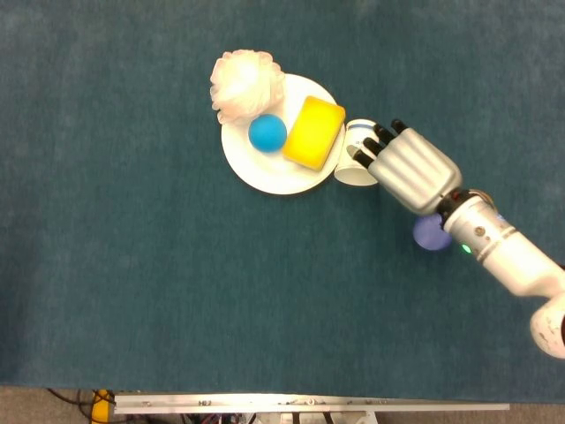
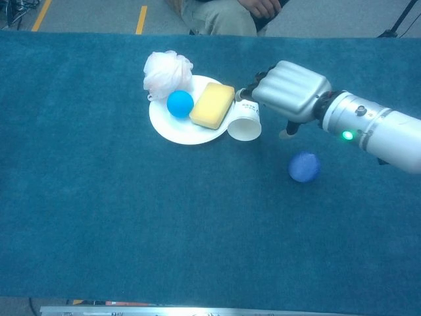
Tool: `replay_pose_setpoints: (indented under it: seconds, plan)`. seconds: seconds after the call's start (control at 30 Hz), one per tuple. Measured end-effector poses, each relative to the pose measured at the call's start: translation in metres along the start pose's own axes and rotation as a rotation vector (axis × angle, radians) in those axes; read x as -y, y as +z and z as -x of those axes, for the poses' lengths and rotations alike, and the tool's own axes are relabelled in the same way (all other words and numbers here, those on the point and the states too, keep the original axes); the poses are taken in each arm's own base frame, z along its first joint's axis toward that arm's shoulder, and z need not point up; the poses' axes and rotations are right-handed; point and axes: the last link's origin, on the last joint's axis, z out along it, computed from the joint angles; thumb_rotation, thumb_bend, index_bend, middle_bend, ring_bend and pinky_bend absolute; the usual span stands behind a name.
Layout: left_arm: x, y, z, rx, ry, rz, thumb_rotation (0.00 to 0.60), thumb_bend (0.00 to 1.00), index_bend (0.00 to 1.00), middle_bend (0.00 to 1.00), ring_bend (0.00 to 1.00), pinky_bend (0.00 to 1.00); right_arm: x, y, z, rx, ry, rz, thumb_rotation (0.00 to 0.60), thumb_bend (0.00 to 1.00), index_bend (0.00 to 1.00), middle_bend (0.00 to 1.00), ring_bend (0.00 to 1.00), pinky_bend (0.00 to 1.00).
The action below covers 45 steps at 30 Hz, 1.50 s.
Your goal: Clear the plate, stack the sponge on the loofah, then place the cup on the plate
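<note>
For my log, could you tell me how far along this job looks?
Done: one blue ball lies off the plate. In hand: right hand reaches over the tipped cup. Left: light blue ball and sponge remain on the plate; loofah overlaps its rim.

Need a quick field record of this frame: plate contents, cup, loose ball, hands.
plate: holds sponge and light blue ball
loofah: overlaps the plate's far rim
cup: on its side by the plate's right edge
dark blue ball: loose on the cloth
right hand: over the cup, grip unclear
left hand: not in view
</note>
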Motion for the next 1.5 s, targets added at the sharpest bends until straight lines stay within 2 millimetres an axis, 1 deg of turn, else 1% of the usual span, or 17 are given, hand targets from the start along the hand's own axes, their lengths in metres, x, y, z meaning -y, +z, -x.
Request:
replay_pose_setpoints:
  seconds: [0.23,0.53,0.8,0.97,1.07,1.23,1.3,1.37,1.5]
  plan:
    - [0.001,-0.002,-0.002,0.001,0.003,-0.007,0.600,0.41,0.19,0.25,0.21,0.11,-0.001,0.016,0.004,-0.012,-0.054,0.011,0.600,0.00,0.13,0.28,0.19,0.33]
    - [-0.001,0.000,-0.001,0.007,0.004,-0.009,0.600,0.41,0.19,0.25,0.21,0.11,0.001,0.028,0.018,-0.023,-0.121,0.008,0.600,0.00,0.13,0.28,0.19,0.33]
    - [0.000,-0.001,0.000,0.012,0.006,-0.018,0.600,0.41,0.19,0.25,0.21,0.11,0.012,0.039,0.026,-0.046,-0.150,-0.003,0.600,0.00,0.13,0.28,0.19,0.33]
    - [0.001,-0.001,0.000,0.014,0.004,-0.026,0.600,0.41,0.19,0.25,0.21,0.11,0.017,0.042,0.030,-0.049,-0.179,-0.012,0.600,0.00,0.14,0.29,0.19,0.33]
    - [0.001,-0.001,0.001,0.016,0.001,-0.026,0.600,0.41,0.19,0.25,0.21,0.11,0.020,0.045,0.032,-0.056,-0.191,-0.012,0.600,0.00,0.20,0.32,0.20,0.33]
    - [0.002,-0.001,0.002,0.018,-0.001,-0.026,0.600,0.41,0.19,0.25,0.21,0.11,0.022,0.048,0.036,-0.065,-0.193,-0.001,0.600,0.00,0.36,0.41,0.28,0.33]
    - [0.002,-0.001,0.002,0.019,-0.003,-0.027,0.600,0.41,0.19,0.25,0.21,0.11,0.022,0.049,0.038,-0.063,-0.192,0.004,0.600,0.00,0.40,0.43,0.31,0.34]
    - [0.002,-0.001,0.002,0.020,-0.005,-0.027,0.600,0.41,0.19,0.25,0.21,0.11,0.023,0.049,0.040,-0.060,-0.190,0.007,0.600,0.00,0.44,0.45,0.33,0.35]
    - [0.002,-0.002,0.002,0.022,-0.008,-0.027,0.600,0.41,0.19,0.25,0.21,0.11,0.022,0.047,0.041,-0.059,-0.182,0.007,0.600,0.00,0.47,0.47,0.36,0.38]
